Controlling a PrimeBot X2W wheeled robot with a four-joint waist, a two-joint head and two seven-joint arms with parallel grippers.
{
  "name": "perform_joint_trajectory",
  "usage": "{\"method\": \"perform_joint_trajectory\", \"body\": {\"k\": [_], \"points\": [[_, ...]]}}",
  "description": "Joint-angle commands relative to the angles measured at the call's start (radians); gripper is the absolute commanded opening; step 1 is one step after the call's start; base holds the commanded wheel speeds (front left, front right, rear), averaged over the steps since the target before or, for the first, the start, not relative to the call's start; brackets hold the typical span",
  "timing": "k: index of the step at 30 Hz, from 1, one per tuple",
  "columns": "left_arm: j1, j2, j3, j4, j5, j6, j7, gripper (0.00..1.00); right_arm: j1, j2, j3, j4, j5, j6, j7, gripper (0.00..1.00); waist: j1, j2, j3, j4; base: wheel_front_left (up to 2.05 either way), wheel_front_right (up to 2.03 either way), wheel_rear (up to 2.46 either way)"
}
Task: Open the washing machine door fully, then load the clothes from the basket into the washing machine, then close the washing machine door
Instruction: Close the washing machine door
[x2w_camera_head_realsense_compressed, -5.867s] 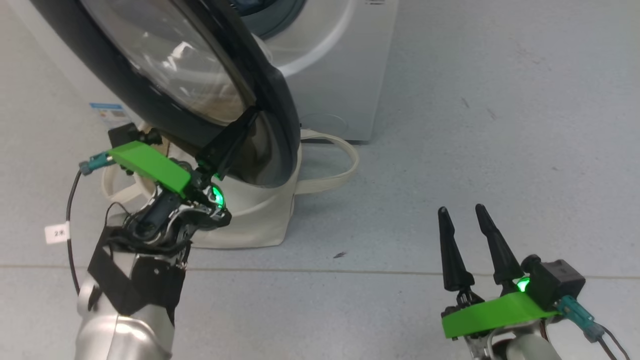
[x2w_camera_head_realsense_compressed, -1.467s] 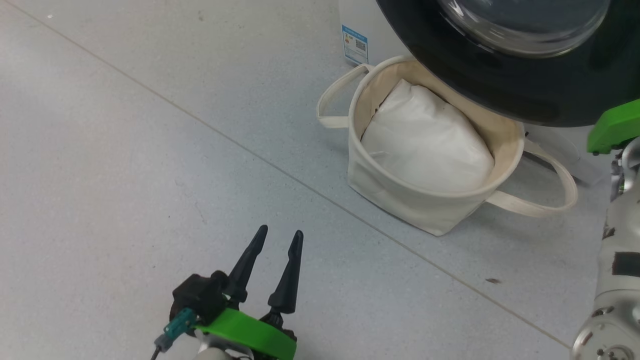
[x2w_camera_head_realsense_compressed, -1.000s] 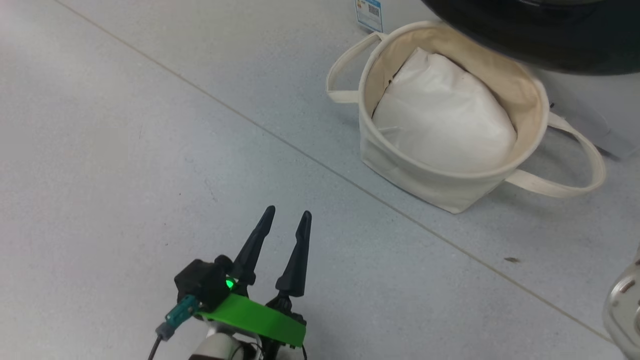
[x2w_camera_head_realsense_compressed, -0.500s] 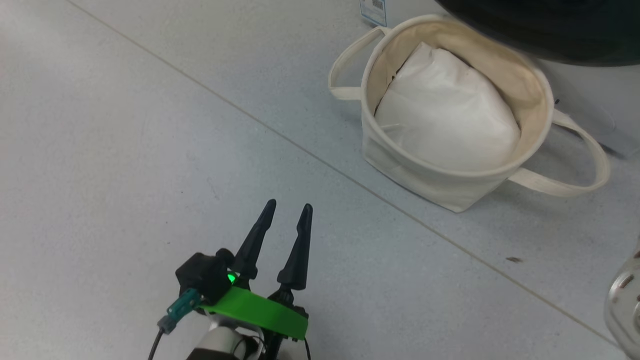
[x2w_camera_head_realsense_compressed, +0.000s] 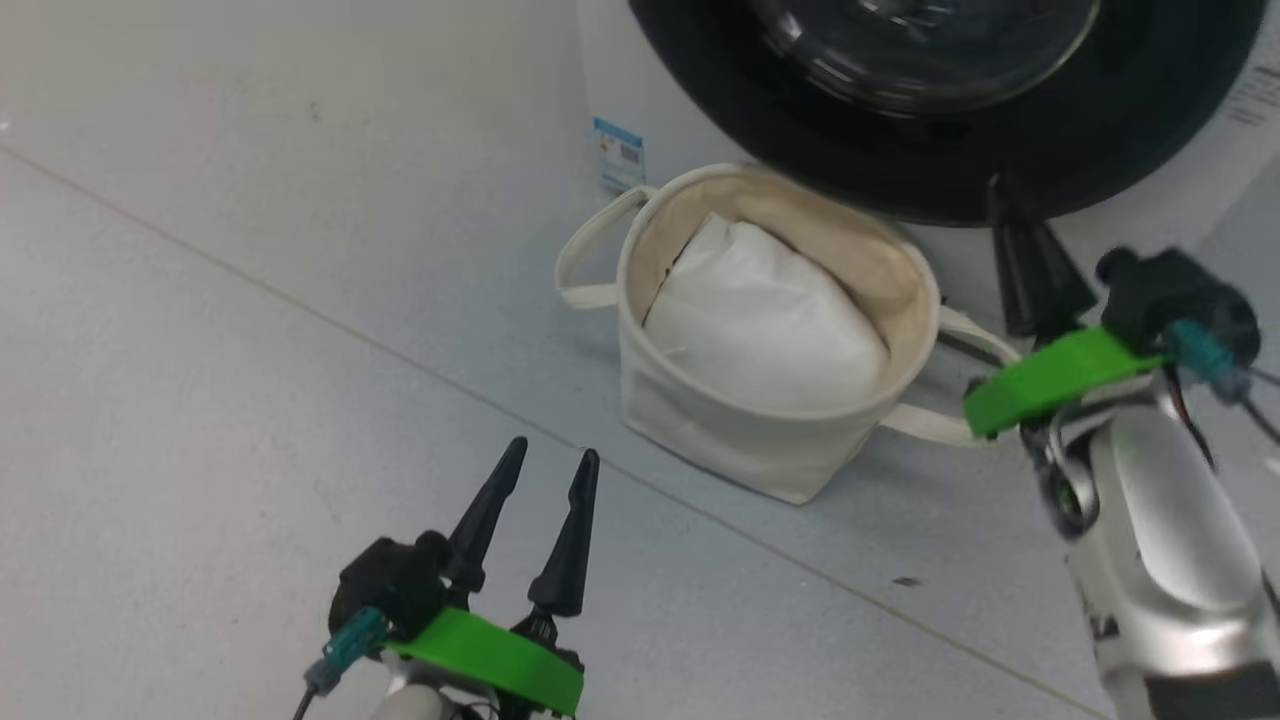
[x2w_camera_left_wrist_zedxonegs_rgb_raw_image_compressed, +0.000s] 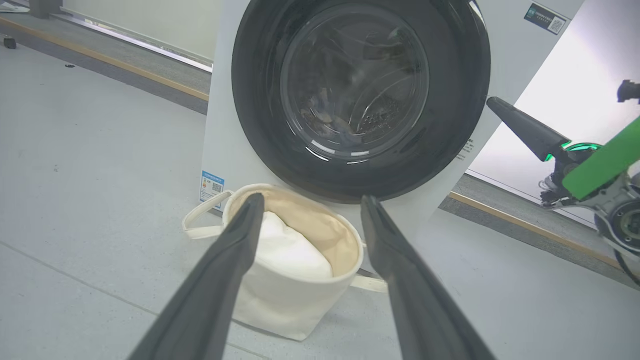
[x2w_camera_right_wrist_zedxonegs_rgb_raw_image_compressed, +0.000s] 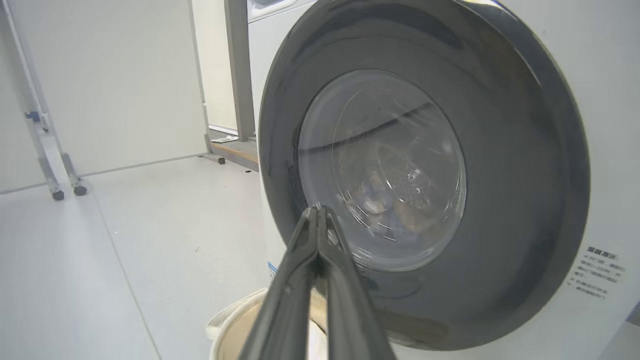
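Note:
The washing machine (x2w_camera_head_realsense_compressed: 600, 90) stands at the top with the washing machine door (x2w_camera_head_realsense_compressed: 1000, 150) lying flush against its front. Through the glass, the clothes (x2w_camera_left_wrist_zedxonegs_rgb_raw_image_compressed: 325, 112) show dimly in the drum as blue and brownish shapes, also as the clothes (x2w_camera_right_wrist_zedxonegs_rgb_raw_image_compressed: 372, 197). The basket (x2w_camera_head_realsense_compressed: 700, 420) sits on the floor under the door, holding a plain white cloth bundle (x2w_camera_head_realsense_compressed: 760, 330). My left gripper (x2w_camera_head_realsense_compressed: 548, 462) is open and empty, short of the basket. My right gripper (x2w_camera_head_realsense_compressed: 996, 192) is shut and empty, its tips just before the door's lower rim.
A blue label (x2w_camera_head_realsense_compressed: 620, 155) marks the washer's lower corner. The basket's loop handles (x2w_camera_head_realsense_compressed: 585, 260) lie out to both sides on the grey floor. A wheeled frame (x2w_camera_right_wrist_zedxonegs_rgb_raw_image_compressed: 55, 190) and a wall stand far off beside the washer.
The head view has swung up and right, so the door fills the top again. My right arm has come into view with its shut fingers by the door's rim. The left gripper stays open.

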Motion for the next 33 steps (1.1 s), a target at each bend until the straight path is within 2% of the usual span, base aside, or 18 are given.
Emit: {"method": "perform_joint_trajectory", "body": {"k": [1,3,5,10,16,22,24,25,26,27,33], "points": [[0.013,0.012,0.040,-0.019,0.017,-0.011,-0.012,1.00,0.056,-0.024,0.060,-0.084,0.042,-0.001,-0.005,0.00,0.0002,0.0000,-0.074,-0.076,0.00,0.00,0.00],[0.026,0.012,0.049,-0.015,0.032,-0.019,-0.012,1.00,0.136,-0.046,0.113,-0.169,0.084,-0.001,-0.005,0.03,0.0002,0.0000,-0.093,-0.100,0.00,0.00,0.00],[0.037,0.012,0.067,-0.020,0.047,-0.019,-0.012,1.00,0.200,-0.059,0.118,-0.252,0.095,-0.001,-0.005,0.11,0.0002,0.0000,-0.104,-0.128,0.00,0.00,0.00],[0.068,0.012,0.096,-0.044,0.078,-0.049,-0.012,1.00,0.343,-0.022,0.083,-0.401,0.110,-0.001,-0.005,0.07,0.0002,0.0000,-0.135,-0.184,0.00,0.00,0.00],[0.113,0.012,0.148,-0.085,0.096,-0.069,-0.012,1.00,0.477,0.025,0.056,-0.480,0.093,-0.001,-0.005,0.05,0.0002,0.0000,-0.180,-0.245,0.00,0.00,0.00],[0.139,0.012,0.165,-0.088,0.091,-0.080,-0.012,1.00,0.570,0.064,-0.025,-0.503,0.099,-0.001,-0.005,0.11,0.0002,0.0000,-0.192,-0.296,0.00,0.00,0.00],[0.143,0.012,0.169,-0.085,0.080,-0.082,-0.012,1.00,0.588,0.070,-0.053,-0.499,0.103,-0.001,-0.005,0.17,0.0002,0.0000,-0.192,-0.312,0.00,0.00,0.00],[0.144,0.012,0.172,-0.084,0.079,-0.082,-0.012,1.00,0.593,0.072,-0.068,-0.503,0.107,-0.001,-0.005,0.25,0.0002,0.0000,-0.191,-0.321,0.00,0.00,0.00],[0.144,0.012,0.175,-0.084,0.080,-0.081,-0.012,1.00,0.595,0.074,-0.083,-0.511,0.108,-0.001,-0.005,0.86,0.0002,0.0000,-0.190,-0.329,0.00,0.00,0.00],[0.144,0.012,0.179,-0.084,0.080,-0.079,-0.012,1.00,0.600,0.075,-0.098,-0.513,0.108,-0.001,-0.005,1.00,0.0002,0.0000,-0.188,-0.337,0.00,0.00,0.00],[0.138,0.012,0.180,-0.061,0.070,-0.066,-0.012,1.00,0.614,0.076,-0.141,-0.462,0.156,-0.001,-0.005,1.00,0.0002,0.0000,-0.182,-0.363,0.00,0.00,0.00]]}}
